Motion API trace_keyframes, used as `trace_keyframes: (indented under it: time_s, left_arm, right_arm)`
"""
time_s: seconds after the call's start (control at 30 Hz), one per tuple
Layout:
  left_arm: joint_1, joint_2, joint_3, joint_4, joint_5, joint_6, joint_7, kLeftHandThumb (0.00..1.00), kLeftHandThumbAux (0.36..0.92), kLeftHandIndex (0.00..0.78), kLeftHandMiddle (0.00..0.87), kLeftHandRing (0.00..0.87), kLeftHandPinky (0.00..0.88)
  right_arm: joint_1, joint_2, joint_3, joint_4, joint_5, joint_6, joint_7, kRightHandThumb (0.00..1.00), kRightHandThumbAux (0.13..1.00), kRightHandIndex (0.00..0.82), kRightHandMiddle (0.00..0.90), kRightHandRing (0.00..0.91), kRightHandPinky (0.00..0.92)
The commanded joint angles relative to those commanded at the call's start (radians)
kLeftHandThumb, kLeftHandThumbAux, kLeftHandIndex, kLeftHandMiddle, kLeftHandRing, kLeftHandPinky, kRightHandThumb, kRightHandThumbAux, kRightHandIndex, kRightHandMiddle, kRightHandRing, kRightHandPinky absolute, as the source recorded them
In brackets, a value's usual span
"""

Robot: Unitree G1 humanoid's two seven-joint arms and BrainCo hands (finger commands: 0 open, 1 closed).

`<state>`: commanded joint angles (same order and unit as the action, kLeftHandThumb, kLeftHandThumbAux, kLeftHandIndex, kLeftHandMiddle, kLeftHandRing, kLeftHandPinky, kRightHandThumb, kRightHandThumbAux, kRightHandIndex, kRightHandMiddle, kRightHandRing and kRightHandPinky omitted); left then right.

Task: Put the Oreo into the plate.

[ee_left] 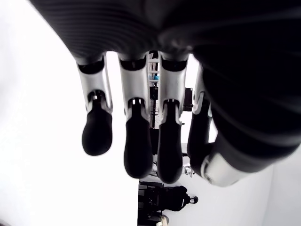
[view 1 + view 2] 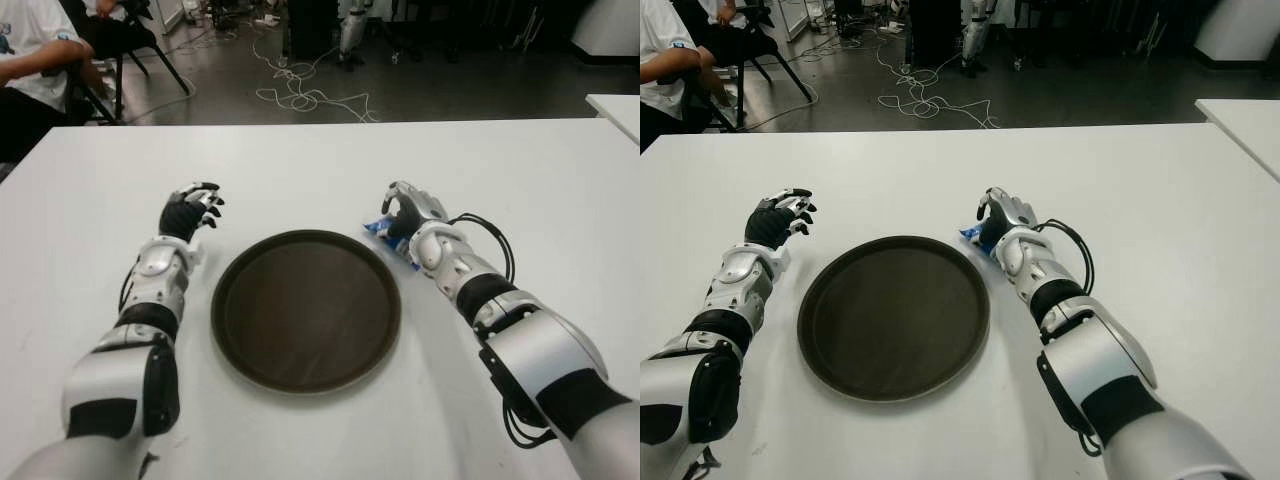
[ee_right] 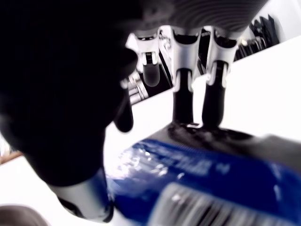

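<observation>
The Oreo, a blue packet [image 2: 379, 228], lies flat on the white table [image 2: 300, 170] just beyond the right rim of the round dark brown plate [image 2: 305, 310]. My right hand [image 2: 403, 212] arches over the packet. In the right wrist view two fingertips [image 3: 211, 113] touch the packet [image 3: 197, 174] at its far edge, while the thumb is against its left side. Nothing lies in the plate. My left hand [image 2: 192, 208] shows left of the plate, fingers relaxed and holding nothing.
A seated person [image 2: 30, 50] is at the far left beyond the table. Cables [image 2: 300, 95] lie on the floor behind. A second white table's corner [image 2: 620, 110] shows at the right.
</observation>
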<state>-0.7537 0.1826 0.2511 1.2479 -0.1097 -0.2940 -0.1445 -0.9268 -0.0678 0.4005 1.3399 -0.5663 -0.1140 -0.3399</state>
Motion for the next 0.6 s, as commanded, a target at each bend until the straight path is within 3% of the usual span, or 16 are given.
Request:
trace_keyframes:
  time_s: [0.6]
  left_arm:
    - [0.003, 0.000, 0.001, -0.004, -0.002, -0.002, -0.008, 0.694, 0.718, 0.424, 0.587, 0.625, 0.675]
  right_arm:
    - [-0.007, -0.002, -0.032, 0.000, 0.024, 0.008, 0.022, 0.127, 0.885, 0.571, 0.717, 0.724, 0.710]
